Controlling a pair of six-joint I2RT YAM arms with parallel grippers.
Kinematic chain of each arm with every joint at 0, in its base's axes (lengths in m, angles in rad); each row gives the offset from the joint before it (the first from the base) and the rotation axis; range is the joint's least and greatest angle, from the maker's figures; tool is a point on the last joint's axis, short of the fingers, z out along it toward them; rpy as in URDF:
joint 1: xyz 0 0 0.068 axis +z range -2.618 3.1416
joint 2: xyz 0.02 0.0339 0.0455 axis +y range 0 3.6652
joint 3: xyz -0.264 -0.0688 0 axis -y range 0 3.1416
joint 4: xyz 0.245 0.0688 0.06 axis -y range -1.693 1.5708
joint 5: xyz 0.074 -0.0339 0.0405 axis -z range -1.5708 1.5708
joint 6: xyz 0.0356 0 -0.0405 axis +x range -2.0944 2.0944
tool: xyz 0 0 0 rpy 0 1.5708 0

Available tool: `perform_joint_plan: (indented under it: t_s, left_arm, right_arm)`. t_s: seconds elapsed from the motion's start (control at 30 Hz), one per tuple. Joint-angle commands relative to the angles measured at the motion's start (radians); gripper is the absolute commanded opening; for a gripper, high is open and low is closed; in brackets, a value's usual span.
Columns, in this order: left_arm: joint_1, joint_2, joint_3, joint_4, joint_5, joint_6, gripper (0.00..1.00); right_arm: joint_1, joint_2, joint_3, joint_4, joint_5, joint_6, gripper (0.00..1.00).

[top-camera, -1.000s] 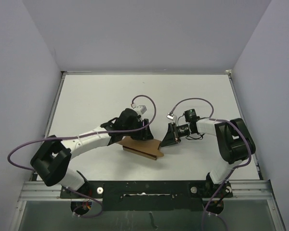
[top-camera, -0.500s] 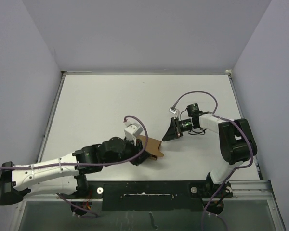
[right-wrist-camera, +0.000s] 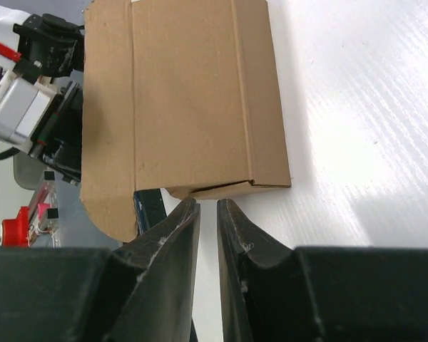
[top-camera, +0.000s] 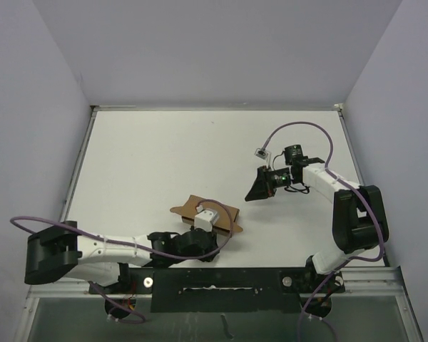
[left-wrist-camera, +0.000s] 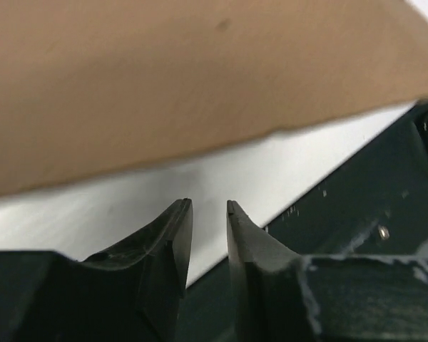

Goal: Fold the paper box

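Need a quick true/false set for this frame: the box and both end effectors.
1. The right end effector grips the box. False: it is apart from the box, with nothing between its fingers.
2. The box is brown cardboard. True.
3. The box sits at the table's far edge. False: it lies towards the near edge, by the left end effector.
4. Nothing sits between the left end effector's fingers. True.
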Motion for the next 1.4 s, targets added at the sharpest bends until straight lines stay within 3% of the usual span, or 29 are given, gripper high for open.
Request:
perform_joint_plan:
  t_s: [0.0, 0.1, 0.2, 0.4, 0.57, 0.67, 0.8, 1.37]
  left_arm:
    - [-0.029, 0.129, 0.018, 0.511, -0.205, 0.228, 0.27]
    - [-0.033, 0.164, 0.009, 0.65, -0.239, 0.281, 0.31]
    - [-0.038, 0.145, -0.021, 0.691, -0.259, 0.266, 0.34]
    - [-0.043, 0.116, -0.052, 0.63, -0.307, 0.145, 0.44]
    - [-0.057, 0.094, -0.062, 0.513, -0.359, -0.003, 0.45]
    - [-0.083, 0.089, -0.062, 0.53, -0.398, 0.041, 0.45]
    - [-0.084, 0.138, -0.089, 0.711, -0.436, 0.097, 0.48]
    - [-0.12, 0.338, -0.009, 0.868, -0.618, 0.126, 0.52]
  right_arm:
    - [0.003, -0.018, 0.013, -0.016, -0.026, -0.049, 0.19]
    - [-0.002, -0.027, 0.009, -0.009, -0.025, -0.044, 0.19]
    - [-0.008, -0.026, 0.01, -0.004, -0.031, -0.039, 0.19]
    - [-0.019, -0.023, 0.015, -0.009, -0.037, -0.036, 0.19]
    - [-0.052, -0.034, 0.012, -0.018, -0.051, -0.034, 0.19]
    - [-0.066, -0.037, 0.007, -0.006, -0.066, -0.024, 0.19]
    - [-0.067, -0.032, 0.005, 0.0, -0.077, -0.015, 0.19]
    - [-0.046, -0.012, -0.012, 0.023, -0.097, 0.017, 0.18]
